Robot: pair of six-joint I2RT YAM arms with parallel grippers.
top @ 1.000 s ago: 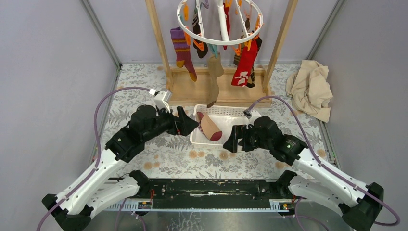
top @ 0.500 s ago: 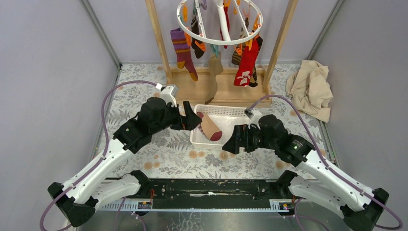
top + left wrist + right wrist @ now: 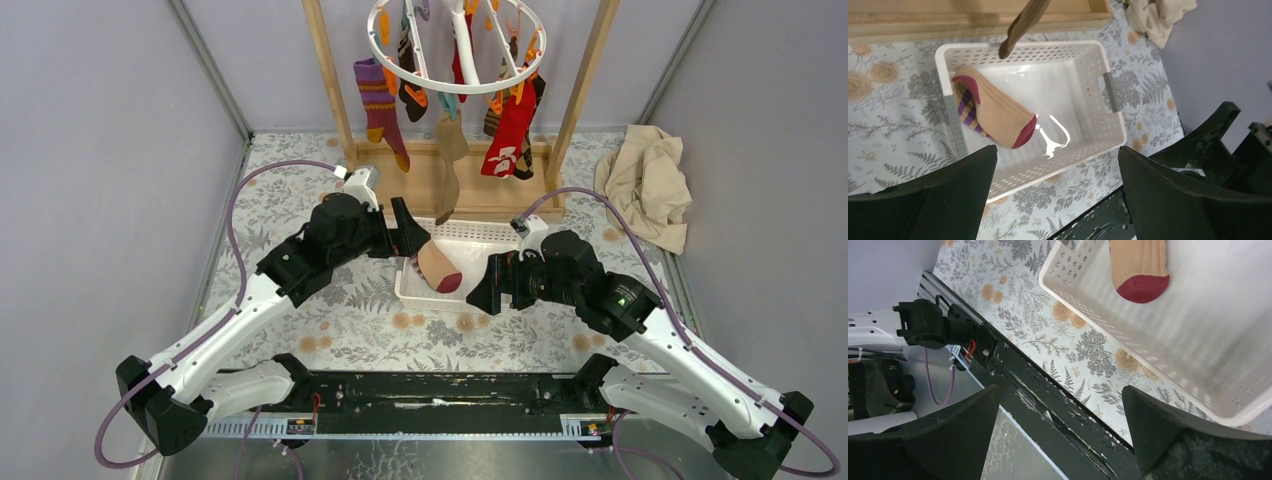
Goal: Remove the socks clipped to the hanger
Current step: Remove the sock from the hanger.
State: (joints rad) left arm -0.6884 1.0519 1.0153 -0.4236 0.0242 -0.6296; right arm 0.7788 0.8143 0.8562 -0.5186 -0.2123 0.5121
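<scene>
advanced toward the rack and risen since a second ago: left gripper (image 3: 408,228), now over the far-left corner of the white perforated plastic basket (image 3: 480,232), fingers spread wide, holding nothing. risen a little in that time: right gripper (image 3: 482,290), at the basket's near-right corner, likewise gaping and empty. lying inside the basket toward its left side: one loose tan sock with maroon toe and striped cuff (image 3: 993,117), touched by neither gripper. hanging above the far end of the table, between the posts of the wooden rack frame (image 3: 328,80): white round plastic hanger (image 3: 455,88) with orange and teal clips. clipped to it and well apart from both grippers: purple-orange striped sock (image 3: 380,105) at left, long tan sock (image 3: 447,165) in the middle with its toe dangling over the basket's far rim, red sock with white figures (image 3: 507,135) at right, darker socks behind too crowded to tell apart. crumpled at far right on the floral table cover (image 3: 350,310): beige cloth (image 3: 645,185). white figures on the red sock too small to read as lettering.
</scene>
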